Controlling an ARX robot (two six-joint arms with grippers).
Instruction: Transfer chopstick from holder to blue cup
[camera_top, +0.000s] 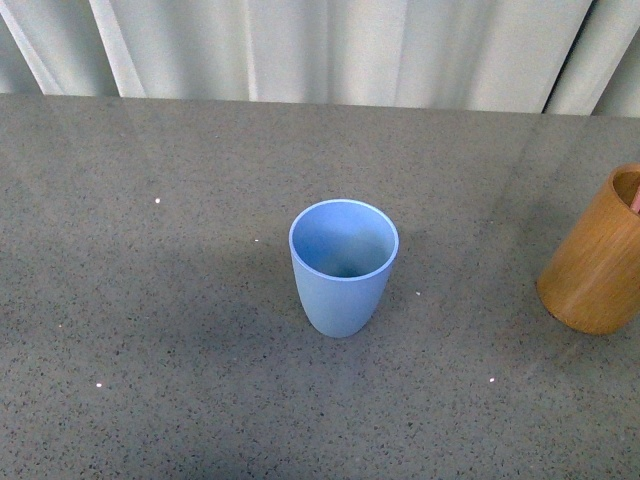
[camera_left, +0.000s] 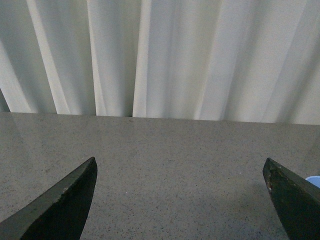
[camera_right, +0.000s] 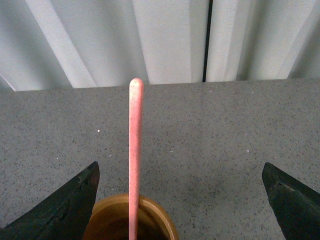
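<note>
In my right wrist view the chopstick (camera_right: 135, 160) stands in the holder (camera_right: 156, 206). Its long axis is roughly upright and its rounded free end points up out of the mouth. It rises between the fingers of the right claw (camera_right: 180, 170), touching neither. That claw is spread wide and grips nothing. The left claw (camera_left: 180, 165) is likewise spread, over bare bench (camera_left: 175, 150). In the front view the holder is at the right edge. The blue cup (camera_top: 343, 290) stands upright at centre, well apart from it.
</note>
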